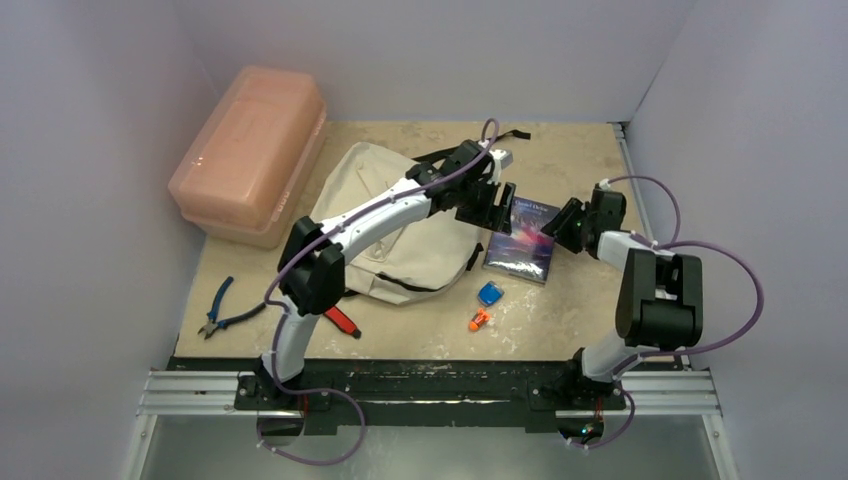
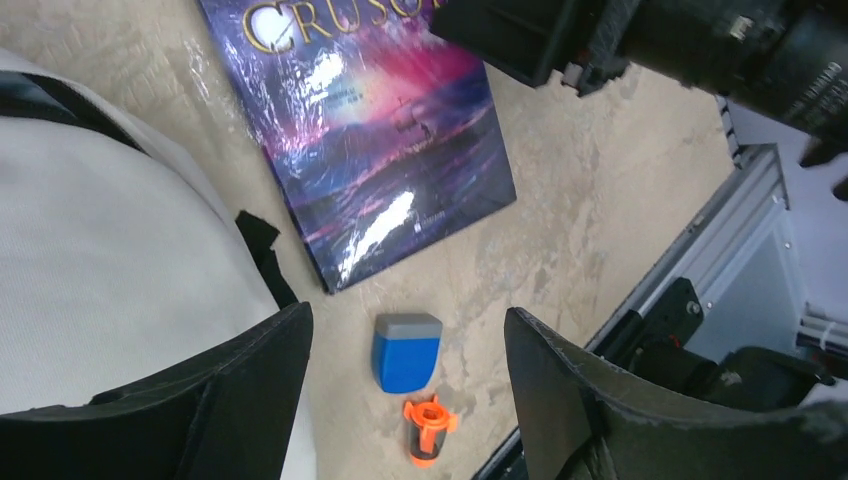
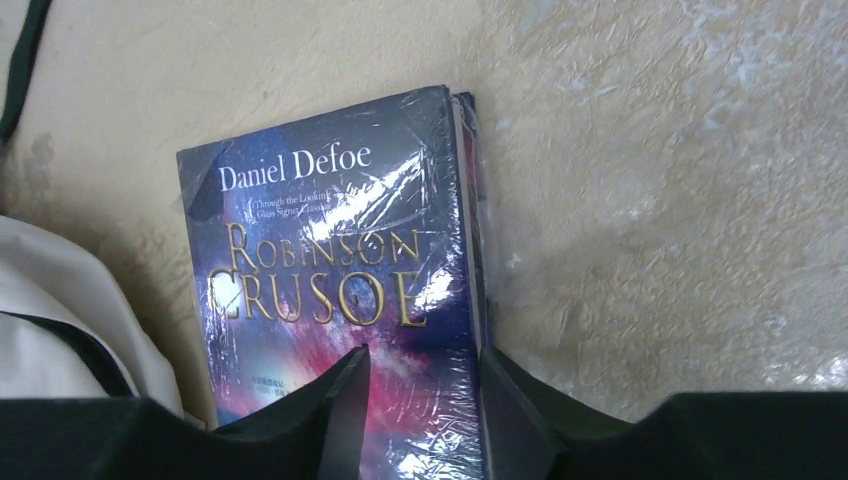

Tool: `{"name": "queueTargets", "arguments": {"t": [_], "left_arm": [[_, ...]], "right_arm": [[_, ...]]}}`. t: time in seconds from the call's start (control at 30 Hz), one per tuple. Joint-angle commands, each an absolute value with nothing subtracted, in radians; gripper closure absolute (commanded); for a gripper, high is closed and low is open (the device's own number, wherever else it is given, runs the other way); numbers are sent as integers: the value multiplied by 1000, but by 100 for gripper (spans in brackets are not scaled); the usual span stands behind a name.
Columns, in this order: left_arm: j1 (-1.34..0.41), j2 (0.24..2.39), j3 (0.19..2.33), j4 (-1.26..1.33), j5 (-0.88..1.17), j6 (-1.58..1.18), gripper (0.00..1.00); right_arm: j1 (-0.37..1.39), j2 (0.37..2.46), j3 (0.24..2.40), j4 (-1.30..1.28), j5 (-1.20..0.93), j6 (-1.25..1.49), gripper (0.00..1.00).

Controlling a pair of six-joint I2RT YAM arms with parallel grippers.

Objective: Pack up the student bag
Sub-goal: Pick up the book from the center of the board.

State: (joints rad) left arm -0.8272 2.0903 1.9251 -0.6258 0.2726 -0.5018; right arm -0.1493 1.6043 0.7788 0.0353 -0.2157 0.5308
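The student bag (image 1: 375,190) lies flat at the table's middle, beige with black straps; its fabric also shows in the left wrist view (image 2: 100,250). A plastic-wrapped "Robinson Crusoe" book (image 1: 525,238) lies just right of it. My left gripper (image 1: 497,205) hovers open and empty between the bag's top right corner and the book's left edge. My right gripper (image 3: 425,365) is at the book's (image 3: 330,260) right edge. One finger lies over the cover, the other stands beside the edge, with a strip of cover showing between them.
A blue eraser (image 2: 408,352) and an orange sharpener (image 2: 428,432) lie in front of the book. A rigid pink box (image 1: 250,150) stands at the back left. Blue-handled pliers (image 1: 225,310) and a red-handled tool (image 1: 342,320) lie near the front left.
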Motion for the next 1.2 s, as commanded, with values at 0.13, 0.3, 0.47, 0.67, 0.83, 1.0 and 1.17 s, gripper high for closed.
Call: {"name": "queueTargets", "arguments": {"t": [0.13, 0.3, 0.47, 0.67, 0.83, 1.0, 1.17], "left_arm": [[-828, 2205, 2075, -696, 208, -454, 31], [-830, 2173, 2044, -701, 201, -448, 31], [-831, 2126, 2013, -710, 172, -428, 31], [-858, 2119, 2011, -714, 91, -355, 29], [-908, 2117, 2022, -725, 5, -302, 26], [-963, 2109, 2019, -726, -82, -280, 23], [-1029, 2075, 1964, -695, -177, -267, 22]], "right_arm": [[-148, 1536, 720, 138, -361, 562, 66], [-149, 1564, 720, 225, -477, 574, 70], [-147, 1600, 719, 303, -594, 602, 72], [-146, 1563, 708, 322, -677, 650, 75], [-144, 1516, 694, 319, -730, 708, 75], [-140, 1470, 677, 305, -750, 761, 75], [-139, 1442, 675, 271, -737, 781, 75]]}}
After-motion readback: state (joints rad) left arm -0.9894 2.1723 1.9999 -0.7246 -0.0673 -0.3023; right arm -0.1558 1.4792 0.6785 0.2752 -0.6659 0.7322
